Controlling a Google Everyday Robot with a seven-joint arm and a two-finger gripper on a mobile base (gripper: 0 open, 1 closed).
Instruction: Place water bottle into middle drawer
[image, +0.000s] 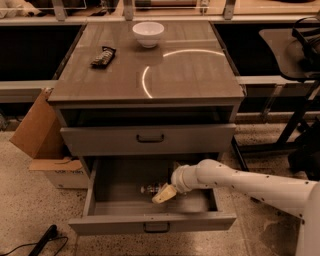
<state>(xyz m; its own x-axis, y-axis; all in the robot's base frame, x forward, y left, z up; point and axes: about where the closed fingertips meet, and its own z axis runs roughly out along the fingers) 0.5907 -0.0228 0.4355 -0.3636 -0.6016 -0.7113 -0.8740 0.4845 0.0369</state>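
Placing step. End effector (162, 193) is down inside the open middle drawer (150, 222), with the water bottle (149, 189) at its tip, low near the drawer floor. Can't tell if it's clamped on the bottle or released. Next, probably: make sure it's let go, then lift the arm clear.

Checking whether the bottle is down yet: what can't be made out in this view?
1. Camera view: the bottle is mostly hidden behind the gripper, which is inside the middle drawer. Resting or lifted, unclear.
2. The drawer's back right corner is hidden by the arm.
3. The print on the wrapper is too small.
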